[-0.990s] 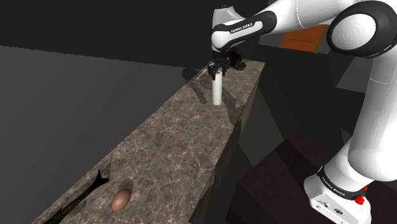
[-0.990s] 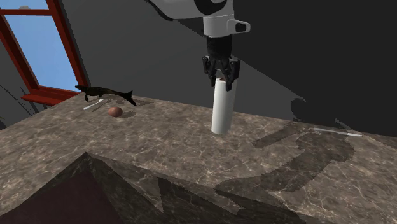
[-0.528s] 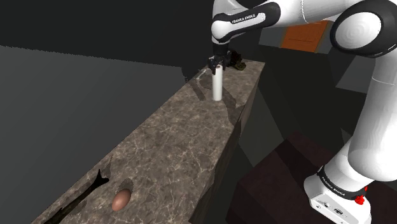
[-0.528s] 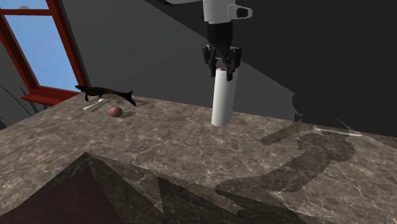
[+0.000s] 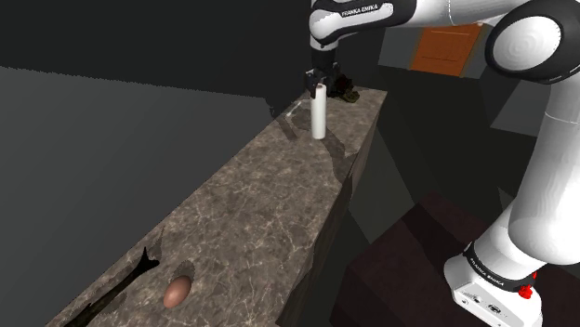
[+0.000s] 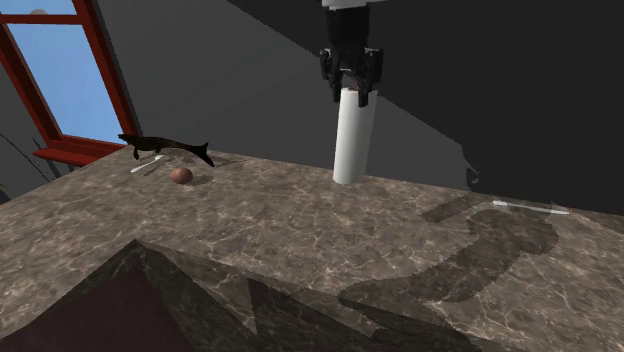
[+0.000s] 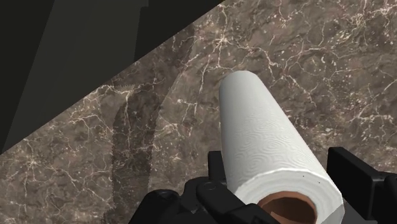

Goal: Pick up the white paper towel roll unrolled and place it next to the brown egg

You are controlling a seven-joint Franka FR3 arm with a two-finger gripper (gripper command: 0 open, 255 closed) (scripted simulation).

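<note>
The white paper towel roll (image 5: 319, 115) (image 6: 353, 140) (image 7: 267, 143) hangs upright, lifted clear of the brown marble counter (image 5: 260, 223) (image 6: 300, 250). My gripper (image 5: 319, 82) (image 6: 350, 88) (image 7: 280, 191) is shut on the roll's top end, one finger on each side of it. The brown egg (image 5: 177, 292) (image 6: 181, 175) lies far along the counter, at the shoulder view's lower left, next to a black lizard-like figure (image 6: 165, 147).
A dark object (image 5: 346, 91) sits at the counter's far end behind the roll. A thin white stick (image 6: 528, 207) lies on the counter to the second exterior view's right. A red-framed window (image 6: 50, 80) stands beyond the egg. The counter drops off beside the stand (image 5: 493, 288).
The gripper has risen steadily with the roll in it. The roll already hung above the counter a second ago and now hangs higher.
</note>
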